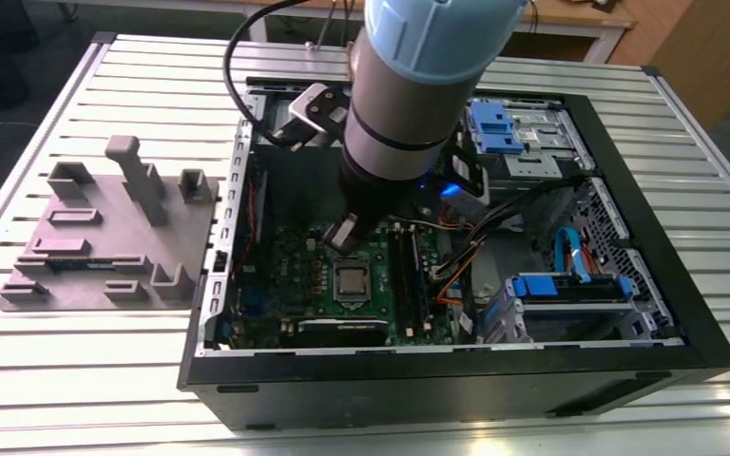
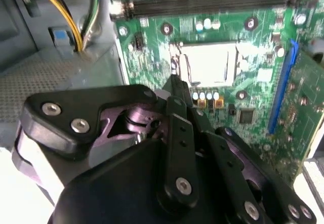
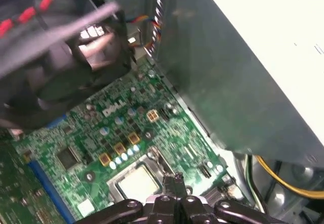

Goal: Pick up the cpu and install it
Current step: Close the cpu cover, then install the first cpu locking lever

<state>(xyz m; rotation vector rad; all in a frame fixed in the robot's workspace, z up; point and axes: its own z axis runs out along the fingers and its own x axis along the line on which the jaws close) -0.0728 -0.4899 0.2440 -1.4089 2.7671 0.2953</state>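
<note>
Hand closed, above seated cpu

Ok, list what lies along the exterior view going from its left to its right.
Grey tray on the slatted table → left wall of the open computer case → cpu on the green motherboard → blue drive caddy → right wall of the case.

Robotics lab: slotted aluminium table, opened computer case, robot arm
</note>
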